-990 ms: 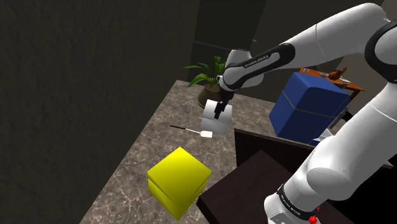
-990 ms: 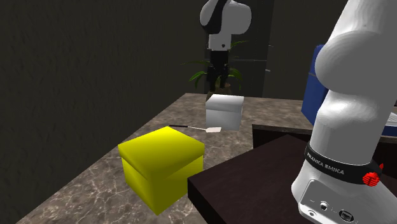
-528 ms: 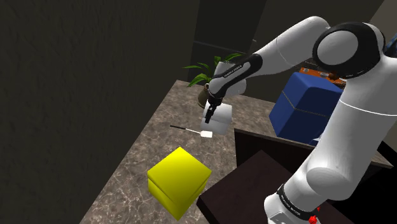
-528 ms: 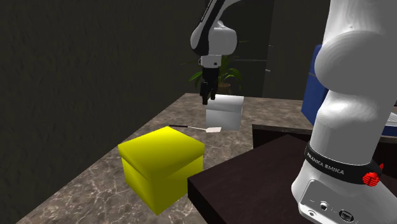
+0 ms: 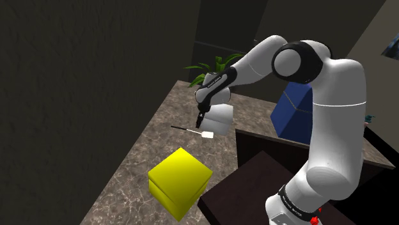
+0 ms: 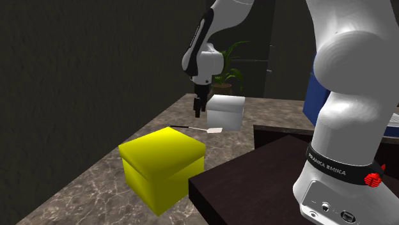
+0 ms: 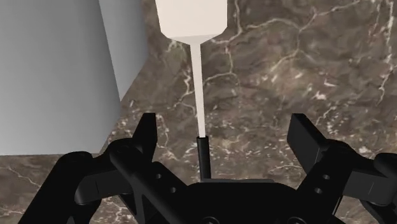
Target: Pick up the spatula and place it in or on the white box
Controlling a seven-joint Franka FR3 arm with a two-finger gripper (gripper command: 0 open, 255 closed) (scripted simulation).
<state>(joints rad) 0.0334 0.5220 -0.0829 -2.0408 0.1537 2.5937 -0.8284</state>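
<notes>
One yellow box (image 5: 180, 182) sits nearest the stand on the marble counter (image 5: 144, 166); it looks closed, with nothing on its top.

Just beyond it the spatula (image 5: 190, 130) lies flat where it lay a second ago. Its dark handle points toward the shoulder view's left and its pale blade ends just beside the white box (image 5: 220, 118).

The gripper (image 5: 201, 119) is what has changed. A second ago it hung higher, over the white box. It has since swung off toward the spatula and come down, and now hovers low above the handle.

In the wrist view the gripper (image 7: 224, 124) is released. Its fingers stand well apart on either side of the spatula (image 7: 198, 83) and touch nothing, so the spatula is not yet held. By my reading the approach is nearly done, and what remains is a short descent and a squeeze on the thin shaft.

The white box (image 6: 225, 112) also looks closed, its top bare, so the spatula would most likely end up on it rather than in it.

Farther back are a potted plant (image 5: 211, 67) and a blue box (image 5: 291, 108), half hidden by the arm, so I cannot tell what it carries
</notes>
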